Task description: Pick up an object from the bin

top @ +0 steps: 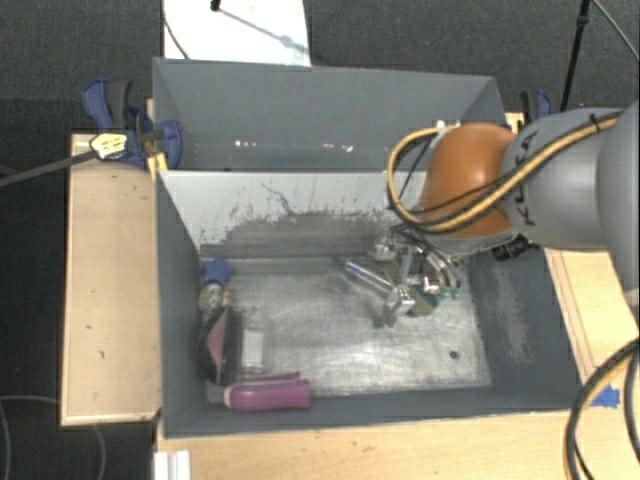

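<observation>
My gripper (pixel 372 293) hangs low over the bin's floor, right of the middle, near the back wall. Its two metal fingers (pixel 358 270) stand apart, so it is open, and a small green and tan thing shows at them. The floor under it is bare scratched metal. The nearest loose things lie well to the left: a small clear box (pixel 255 347), a black thing with a pink side (pixel 214 344) and a purple-pink cylinder (pixel 268 395) lying along the front wall.
A small blue and grey thing (pixel 212 276) sits at the left wall, behind the black one. A tiny dark speck (pixel 452 353) lies on the floor right of the gripper. The arm with its orange cover and cables comes in from the right.
</observation>
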`<state>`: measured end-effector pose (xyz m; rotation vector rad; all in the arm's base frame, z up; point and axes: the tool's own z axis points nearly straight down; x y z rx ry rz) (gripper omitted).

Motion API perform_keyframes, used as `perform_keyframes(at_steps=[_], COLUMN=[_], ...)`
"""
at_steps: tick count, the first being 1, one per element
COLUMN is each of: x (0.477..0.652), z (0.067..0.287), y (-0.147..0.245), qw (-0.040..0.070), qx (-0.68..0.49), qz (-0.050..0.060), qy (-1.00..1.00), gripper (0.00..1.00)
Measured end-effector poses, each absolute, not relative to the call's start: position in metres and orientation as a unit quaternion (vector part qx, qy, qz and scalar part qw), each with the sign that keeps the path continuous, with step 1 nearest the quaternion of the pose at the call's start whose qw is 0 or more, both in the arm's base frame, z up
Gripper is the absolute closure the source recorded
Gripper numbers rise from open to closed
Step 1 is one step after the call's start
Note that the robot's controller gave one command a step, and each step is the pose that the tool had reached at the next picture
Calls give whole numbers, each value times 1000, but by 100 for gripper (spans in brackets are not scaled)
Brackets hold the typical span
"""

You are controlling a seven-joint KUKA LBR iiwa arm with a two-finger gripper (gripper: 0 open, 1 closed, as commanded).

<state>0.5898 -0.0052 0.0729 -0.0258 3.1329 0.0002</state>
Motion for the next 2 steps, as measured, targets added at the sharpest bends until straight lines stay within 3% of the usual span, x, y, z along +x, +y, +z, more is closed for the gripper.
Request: perform_keyframes(at_steps=[1,2], x=[593,581], z=[76,247], y=[-5,6], qw=[10,6], qx=[-6,-64], qz=[0,0], qy=[1000,998], gripper=[100,100])
